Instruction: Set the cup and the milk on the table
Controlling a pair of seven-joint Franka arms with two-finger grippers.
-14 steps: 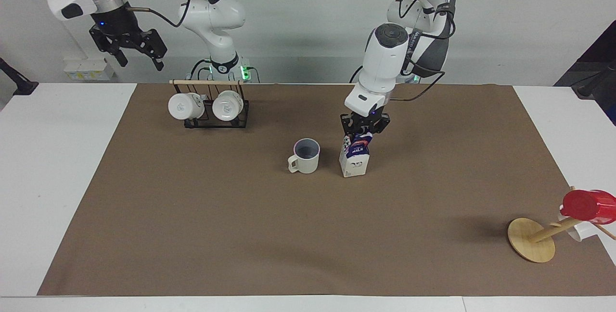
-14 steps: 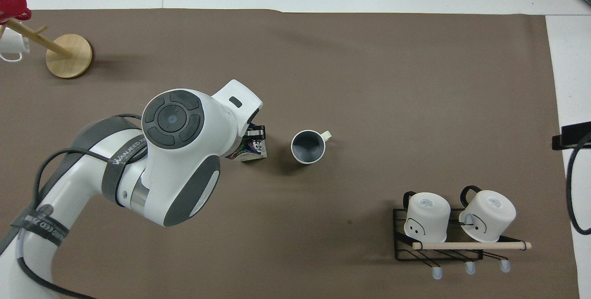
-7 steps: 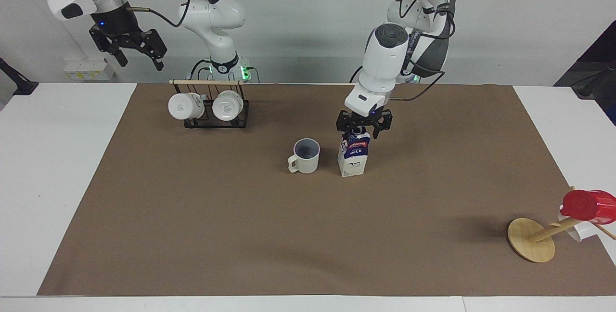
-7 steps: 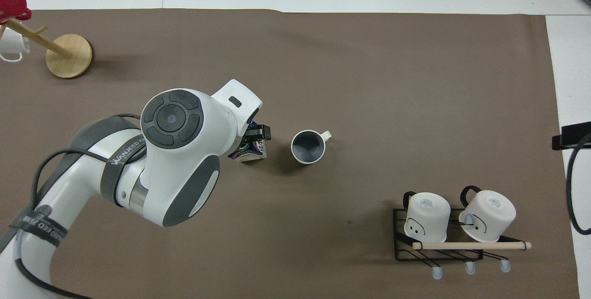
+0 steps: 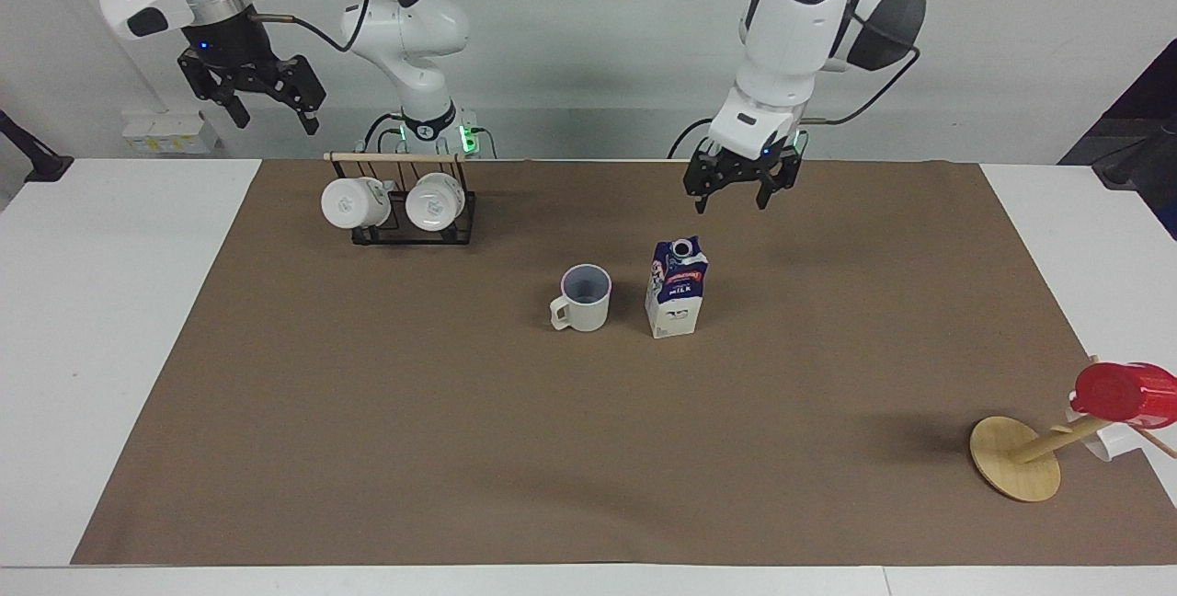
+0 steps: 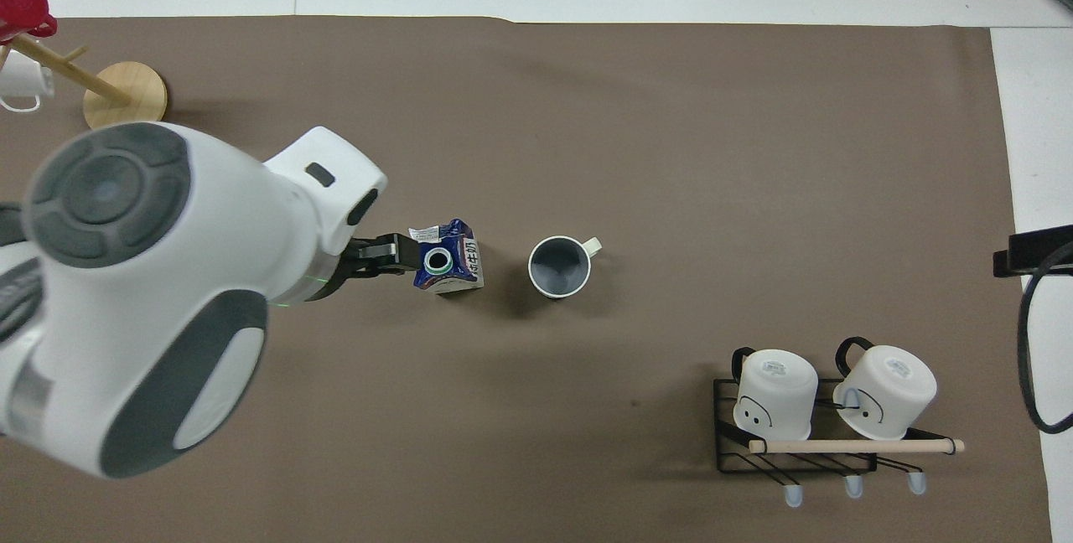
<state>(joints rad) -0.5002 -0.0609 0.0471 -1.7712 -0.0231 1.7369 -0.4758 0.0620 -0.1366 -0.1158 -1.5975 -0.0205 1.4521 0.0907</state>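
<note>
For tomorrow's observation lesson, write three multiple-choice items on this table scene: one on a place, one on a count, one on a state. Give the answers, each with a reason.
1. Where does the small blue-and-white gable-top milk carton stand?
A. In the black wire rack
B. On the brown paper sheet, beside the cream-white matte mug
C. On the round wooden stand

2. How many glossy white mugs hang in the black wire rack?
A. One
B. Two
C. Four

3. What is the left hand doing?
A. Gripping the carton
B. Holding the cream mug
C. Open, in the air above the sheet, holding nothing

Answers:
1 B, the carton is upright on the sheet next to the mug, toward the left arm's end.
2 B, two mugs show in both views.
3 C, the facing view shows clear space between hand and carton.
</note>
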